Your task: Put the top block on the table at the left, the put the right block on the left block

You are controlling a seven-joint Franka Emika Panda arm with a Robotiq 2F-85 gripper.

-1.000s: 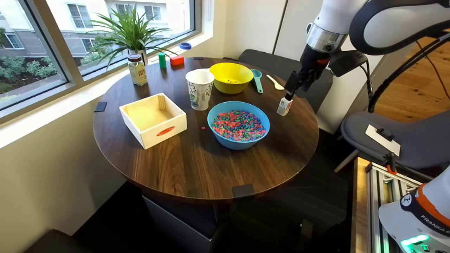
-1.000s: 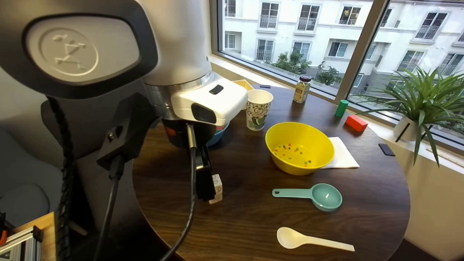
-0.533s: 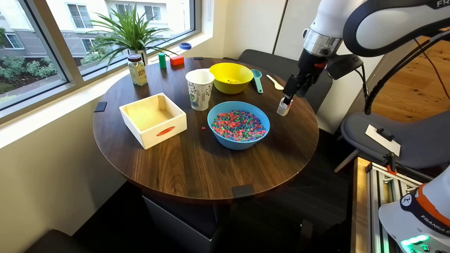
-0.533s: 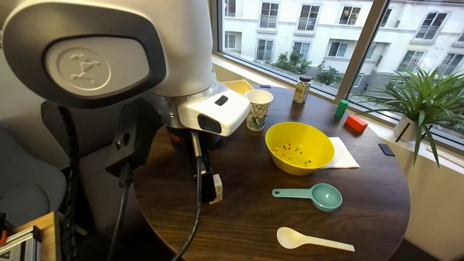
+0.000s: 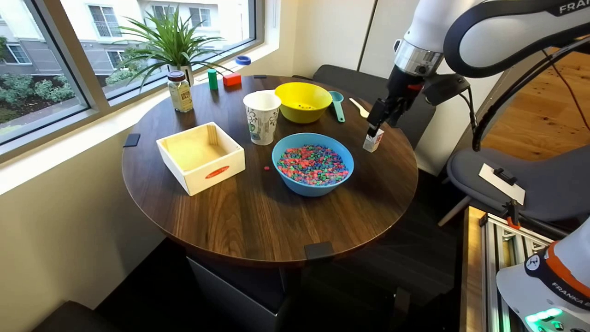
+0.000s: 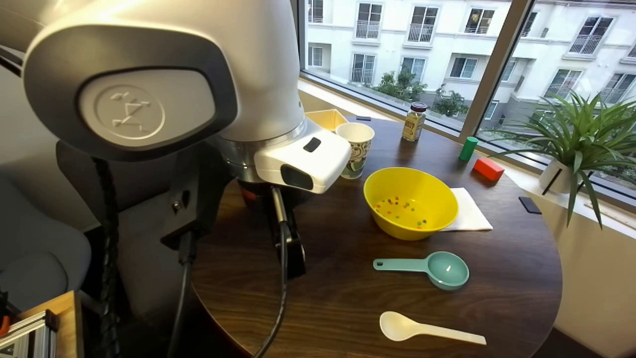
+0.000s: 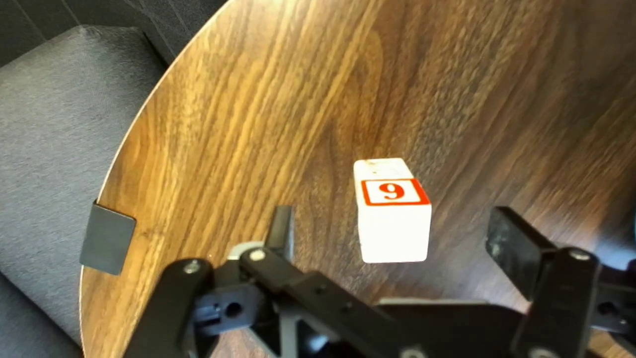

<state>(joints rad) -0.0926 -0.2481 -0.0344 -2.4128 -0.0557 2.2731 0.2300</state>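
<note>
Two white blocks stand stacked on the dark brown round table (image 5: 230, 226). The top block (image 7: 394, 233) shows a red-framed 9 on one side, and the bottom block (image 7: 381, 168) shows partly beyond it in the wrist view. The stack (image 5: 373, 141) also shows in an exterior view, partly behind the fingers. My gripper (image 7: 390, 231) is open, with one finger on each side of the stack and gaps on both sides. The gripper (image 5: 372, 130) is just above the stack's upper end. In an exterior view, the gripper (image 6: 293, 263) hides the blocks.
A blue bowl of beads (image 5: 343, 182) stands beside the stack. A paper cup (image 5: 262, 121), a wooden tray (image 5: 203, 180), a yellow bowl (image 6: 412, 231), a teal scoop (image 6: 447, 271) and a spoon (image 6: 422, 329) are farther off. The table edge (image 7: 130, 130) lies near the gripper.
The gripper has shifted slightly left and lower in an exterior view, and right in another, where it now covers the stack. The blocks have not moved.
</note>
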